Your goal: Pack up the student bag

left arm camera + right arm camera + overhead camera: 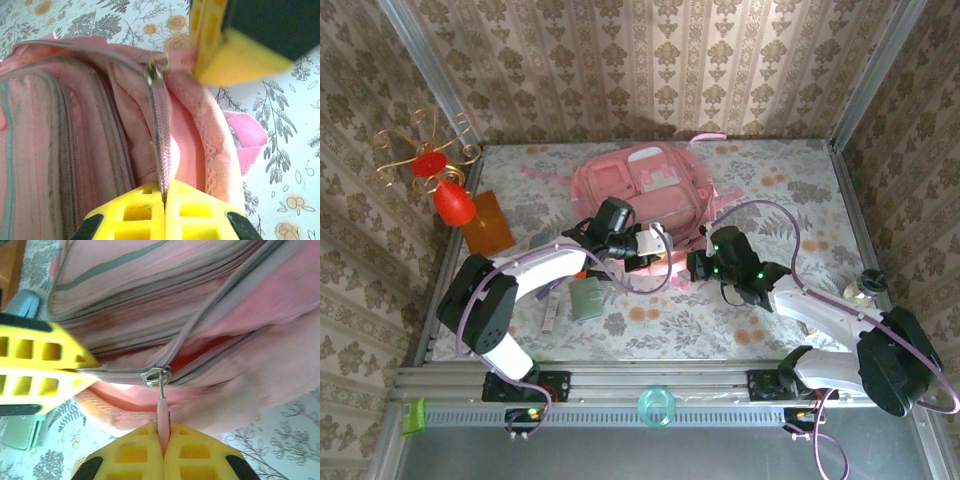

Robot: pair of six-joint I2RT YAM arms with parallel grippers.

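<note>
bag lies on the tabletop, middle back, front pockets facing up, near end bunched between your two arms. a pink strap sticks out flat on the cloth beside it.

your left pincer is clenched on the grey zip tape at the bag's near edge. yellow fingers are pressed tight, with the tape running straight from the tips to the slider.

your right pincer is clenched on the pink pull hanging from that slider, with the tab sandwiched between the tips. in the right wrist view the left pincer comes in from the left edge, pinching the tape near the slider. the two pincers sit near each other and you can't tell if they touch. past the slider the zip is parted a bit, with a reddish-orange gap. what's inside is not readable.

other stuff on the tabletop:
- red ornament on a gold wire stand, far left corner
- orange block just beside the ornament
- greenish wallet near side, by your left forearm
- thin grey stick left of the wallet, type unclear
- small bottle at the right edge, next to your right arm

a teal cup sits on the front rail between the two bases.
</note>
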